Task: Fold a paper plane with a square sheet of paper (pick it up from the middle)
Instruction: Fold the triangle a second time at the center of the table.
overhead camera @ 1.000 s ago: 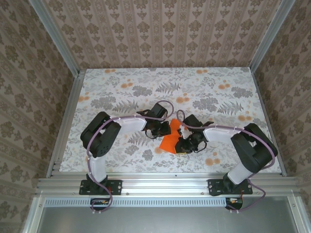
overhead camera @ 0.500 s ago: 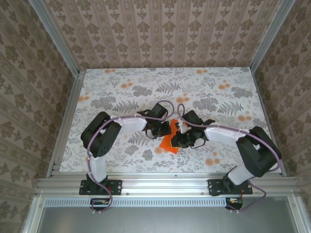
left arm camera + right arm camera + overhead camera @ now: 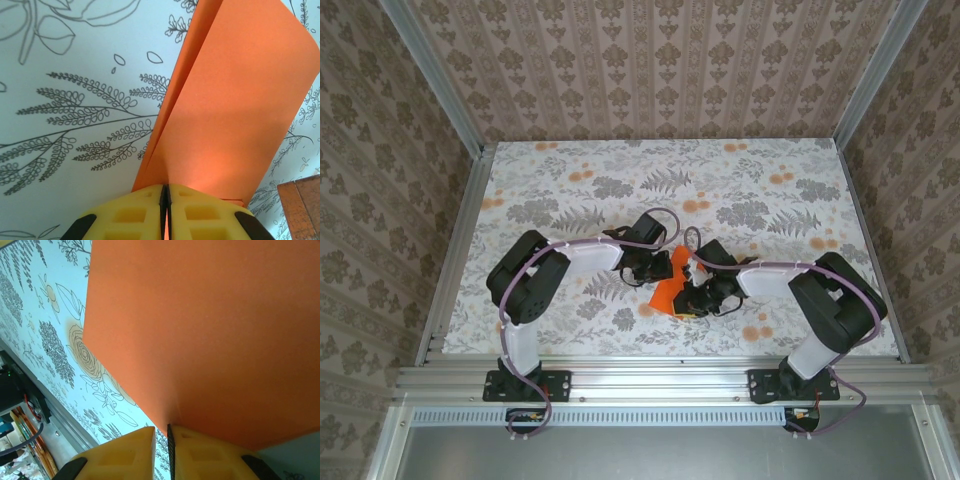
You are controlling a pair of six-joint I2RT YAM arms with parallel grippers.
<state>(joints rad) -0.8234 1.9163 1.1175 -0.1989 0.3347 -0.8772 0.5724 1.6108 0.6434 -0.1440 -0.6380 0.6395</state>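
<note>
Left gripper (image 3: pixel 165 196): fingers pressed together on one edge of the paper (image 3: pixel 230 110). The paper, folded into 2 layers, sits over the near middle of the table (image 3: pixel 570 190). Right gripper (image 3: pixel 169 436): fingers slightly open at another edge. The sheet is probably light, limp and easily creased; take hold at the edges beside the fold.

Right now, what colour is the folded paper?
The paper is plain bright orange; the right wrist view shows it best.
</note>
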